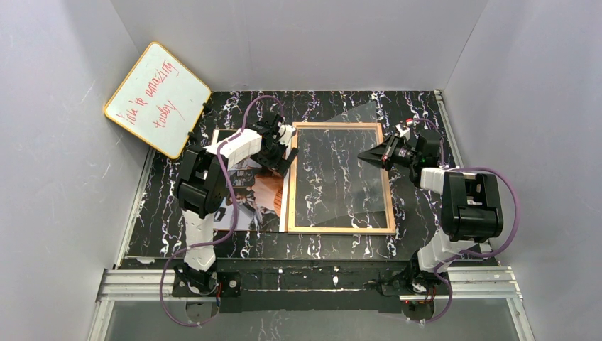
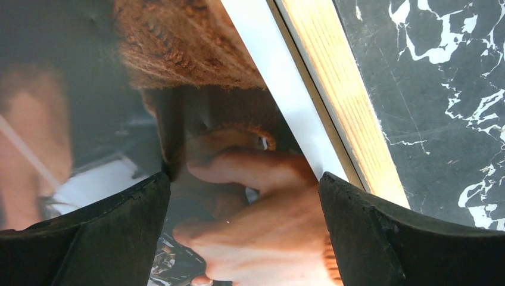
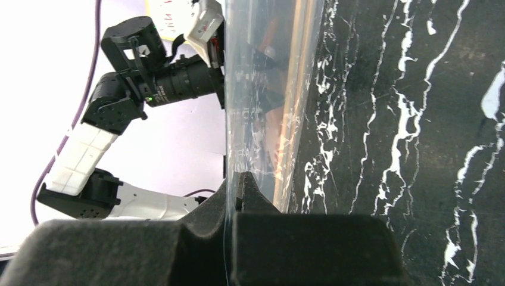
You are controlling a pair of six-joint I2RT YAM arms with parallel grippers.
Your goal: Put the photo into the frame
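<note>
The frame [image 1: 341, 229] lies flat at the table's middle with its tan wood back up; its rail [image 2: 339, 89] runs along the right of the left wrist view. The photo [image 1: 264, 200] lies picture-up just left of it, dark with orange-red and skin tones [image 2: 238, 179]. My left gripper [image 1: 280, 160] hovers open over the photo's right edge [image 2: 244, 196], with nothing between its fingers [image 2: 381, 238]. My right gripper [image 1: 369, 155] is shut on the edge of a clear plastic sheet [image 1: 355, 128], held tilted up over the frame. In the right wrist view the sheet [image 3: 268, 89] rises from the closed jaws [image 3: 238, 196].
A yellow-rimmed whiteboard [image 1: 157, 98] with red writing leans in the back left corner. Grey walls close in three sides. The black marbled tabletop [image 1: 419, 114] shows around the frame. My left arm [image 3: 119, 89] shows behind the sheet in the right wrist view.
</note>
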